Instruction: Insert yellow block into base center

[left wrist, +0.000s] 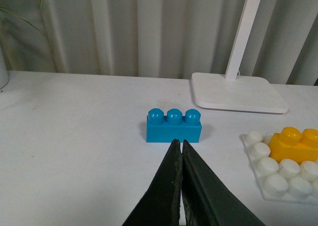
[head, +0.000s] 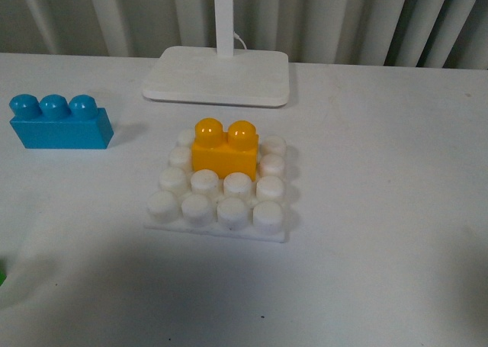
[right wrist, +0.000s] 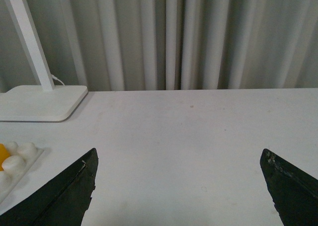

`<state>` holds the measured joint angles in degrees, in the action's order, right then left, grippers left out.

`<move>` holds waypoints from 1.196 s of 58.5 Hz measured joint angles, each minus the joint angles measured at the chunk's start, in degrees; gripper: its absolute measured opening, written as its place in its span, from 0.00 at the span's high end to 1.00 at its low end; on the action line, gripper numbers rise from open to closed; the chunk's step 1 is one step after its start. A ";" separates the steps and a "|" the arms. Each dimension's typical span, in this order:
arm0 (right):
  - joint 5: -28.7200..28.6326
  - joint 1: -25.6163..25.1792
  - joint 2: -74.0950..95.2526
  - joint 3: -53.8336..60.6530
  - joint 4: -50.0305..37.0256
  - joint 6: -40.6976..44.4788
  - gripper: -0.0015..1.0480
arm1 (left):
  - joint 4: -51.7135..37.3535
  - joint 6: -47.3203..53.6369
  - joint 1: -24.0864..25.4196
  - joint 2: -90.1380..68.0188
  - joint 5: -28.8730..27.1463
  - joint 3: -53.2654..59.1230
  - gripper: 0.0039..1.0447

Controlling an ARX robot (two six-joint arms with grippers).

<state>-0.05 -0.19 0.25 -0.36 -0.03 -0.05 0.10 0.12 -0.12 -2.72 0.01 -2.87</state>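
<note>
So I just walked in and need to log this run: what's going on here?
Nothing is being handled right now. The yellow block sits on the base, towards its back rows rather than dead centre. The left end effector is shut and empty, near the blue brick; the right end effector is open over bare table.

A white tabletop [head: 396, 210] runs back to pale, vertically pleated curtains [right wrist: 198, 37], with a white lamp foot [head: 217, 76] and its pole standing near the far edge and green plant leaves [left wrist: 20, 2] at one side.
</note>
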 joint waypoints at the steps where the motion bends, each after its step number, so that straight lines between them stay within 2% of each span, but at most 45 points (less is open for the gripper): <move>1: 0.00 0.00 0.00 0.00 0.00 0.00 0.09 | 0.00 0.00 0.00 0.09 0.00 0.04 0.97; 24: 0.00 0.00 -0.02 0.00 0.00 -0.02 0.09 | 0.00 -0.13 0.00 2.49 -0.02 2.12 0.96; 33: 0.00 0.00 -0.02 0.00 0.00 -0.02 0.09 | 0.00 -0.17 0.00 2.49 -0.02 2.12 0.68; 34: 0.00 0.00 -0.02 0.00 0.00 -0.02 0.09 | 0.00 -0.17 0.00 2.49 -0.02 2.12 0.67; 41: 0.00 0.00 -0.02 0.00 0.00 0.00 0.09 | 0.00 -0.20 0.00 2.49 -0.02 2.12 0.36; 52: 0.00 0.00 0.00 0.00 0.00 0.00 0.09 | 0.00 -0.15 0.00 2.49 0.00 2.12 0.04; 70: 0.00 0.00 -0.02 0.00 0.00 0.00 0.09 | 0.00 -0.17 0.00 2.49 -0.02 2.12 0.06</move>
<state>-0.05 -0.19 0.23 -0.36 -0.03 -0.05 0.10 -0.05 -0.12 -0.23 -0.01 -0.75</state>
